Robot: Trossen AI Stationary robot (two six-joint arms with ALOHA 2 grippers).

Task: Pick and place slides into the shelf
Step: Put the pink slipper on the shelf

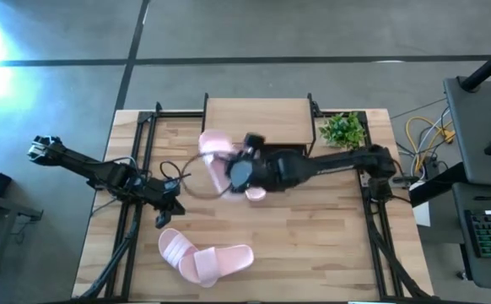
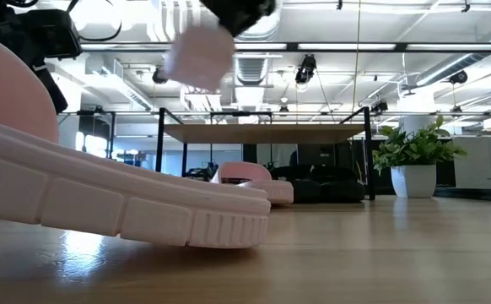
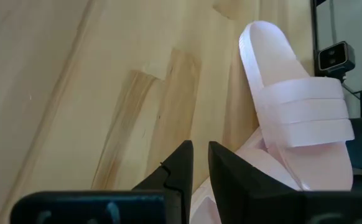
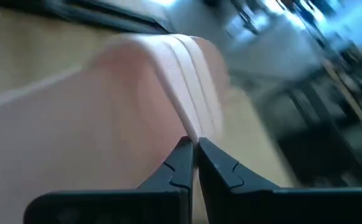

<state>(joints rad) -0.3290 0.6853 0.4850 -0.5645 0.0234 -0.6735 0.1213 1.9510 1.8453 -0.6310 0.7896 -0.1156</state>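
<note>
My right gripper [image 1: 233, 173] reaches in from the table's right to just in front of the shelf [image 1: 258, 121] and is shut on a pale pink slide [image 1: 215, 154], which is blurred. In the low view that slide [image 2: 199, 55] is high above the table. Two more pink slides [image 1: 205, 256] lie soles down near the table's near-left part; one fills the low view's foreground [image 2: 119, 198]. On the table I see another pink slide [image 2: 250, 181] in front of the shelf and black slides [image 2: 317, 191] under the shelf. My left gripper [image 1: 168, 213] is shut, just behind the left end of the lying pair [image 3: 299, 112], touching nothing. My right gripper pinches the pink slide by its wide strap [image 4: 184, 121], at the strap's ribbed edge, between the two fingertips [image 4: 180, 155]. The slide is lifted clear of the table. The blur hides how it is tilted.
A potted green plant [image 1: 342, 130] stands at the shelf's right end, close to my right arm. The shelf's thin black legs [image 2: 160, 139] stand at its corners. Bare wood [image 1: 313, 228] lies between the shelf and the table's near edge on the right.
</note>
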